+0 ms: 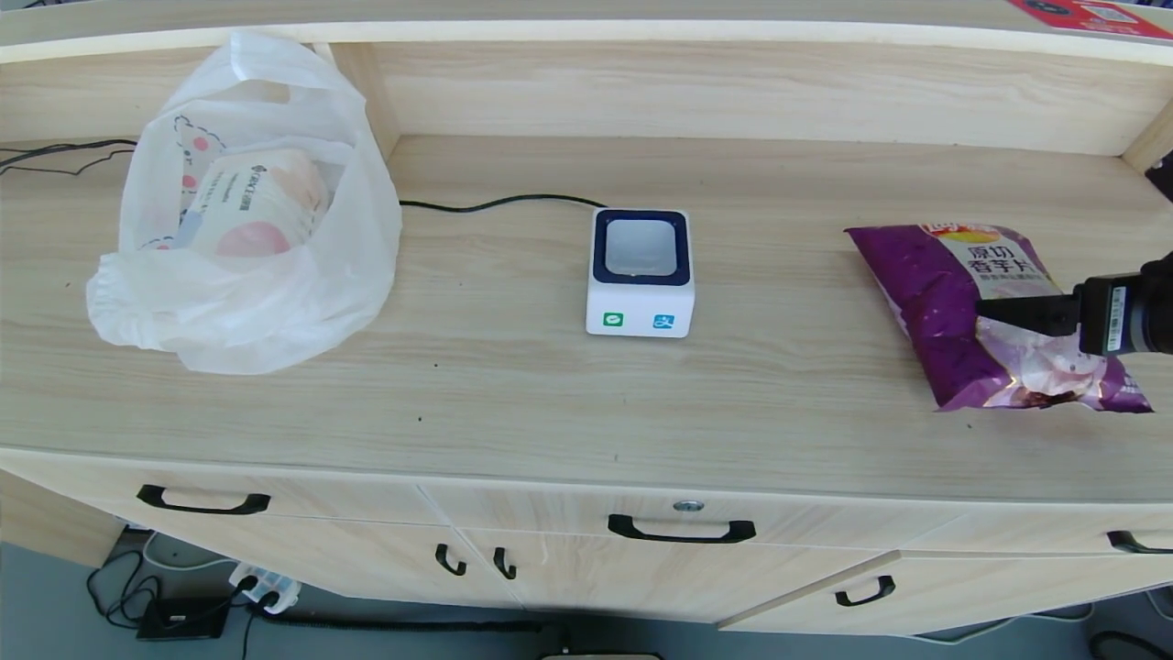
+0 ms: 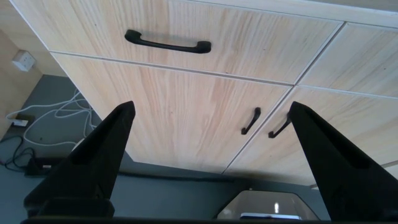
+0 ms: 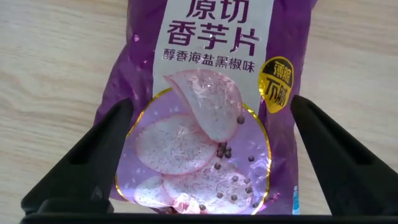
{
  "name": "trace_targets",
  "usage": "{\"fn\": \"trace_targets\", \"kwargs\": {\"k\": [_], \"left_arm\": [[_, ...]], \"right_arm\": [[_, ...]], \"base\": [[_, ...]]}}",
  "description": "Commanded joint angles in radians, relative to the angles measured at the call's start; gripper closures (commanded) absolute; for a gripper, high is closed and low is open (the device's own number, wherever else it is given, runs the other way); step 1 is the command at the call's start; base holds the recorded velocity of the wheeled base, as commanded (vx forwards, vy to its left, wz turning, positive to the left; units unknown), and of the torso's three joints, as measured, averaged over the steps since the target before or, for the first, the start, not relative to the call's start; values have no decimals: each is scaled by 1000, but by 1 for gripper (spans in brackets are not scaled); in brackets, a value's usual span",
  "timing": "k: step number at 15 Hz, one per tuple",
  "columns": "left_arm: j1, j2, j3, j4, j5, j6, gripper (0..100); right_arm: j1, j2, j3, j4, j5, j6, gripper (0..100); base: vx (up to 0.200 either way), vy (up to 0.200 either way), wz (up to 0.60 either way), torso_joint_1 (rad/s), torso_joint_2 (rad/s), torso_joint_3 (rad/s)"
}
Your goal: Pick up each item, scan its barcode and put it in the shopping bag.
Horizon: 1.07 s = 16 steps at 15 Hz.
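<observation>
While the purple taro-chip bag [image 1: 994, 316] lay flat, printed face up, at the right end of the wooden counter [image 1: 513, 394], well apart from the scanner [image 1: 640, 271] at the middle, we had the right gripper [image 3: 208, 165] poised over its lower half with the fingers [image 3: 93, 162] spread wide and nothing held. From the wrist camera the two tips sat about at the packet's side edges, and we could not tell whether they touched the foil. That was our first worry: if the span was a shade too narrow, the fingers would land on top of the puffed packet, not beside it, and press on the chips or skid off the glossy film. A pinch on an air-filled pouch could also slip once it was lifted. We saw no barcode on the upturned face, so we judged it to be underneath; a grip that left the packet unturned over the scanner window would give no read. The white plastic shopping bag [image 1: 357, 238] at the left end already held a pink-and-white pouch [image 1: 252, 206], and its mouth slumped, so a careless drop could catch the rim. The left gripper [image 2: 208, 162] hung wide and empty, facing the drawer fronts [image 2: 186, 106] below the counter, too low to hold that mouth apart.
</observation>
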Motion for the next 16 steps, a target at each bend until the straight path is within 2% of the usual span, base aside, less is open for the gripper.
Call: {"fn": "trace_targets", "kwargs": {"k": [1, 4, 9, 14, 16], "left_arm": [[0, 0, 0, 0, 0, 0, 0], [0, 0, 0, 0, 0, 0, 0], [-2, 0, 0, 0, 0, -1, 0], [0, 0, 0, 0, 0, -1, 0], [0, 0, 0, 0, 0, -1, 0]], "right_arm": [[0, -5, -10, 1, -2, -20, 0], [11, -16, 4, 0, -72, -78, 0], [50, -25, 61, -5, -72, -55, 0], [96, -27, 42, -3, -88, 121, 0], [97, -34, 44, -2, -94, 127, 0]], "base": [[0, 0, 0, 0, 0, 0], [0, 0, 0, 0, 0, 0], [0, 0, 0, 0, 0, 0], [0, 0, 0, 0, 0, 0], [0, 0, 0, 0, 0, 0]]}}
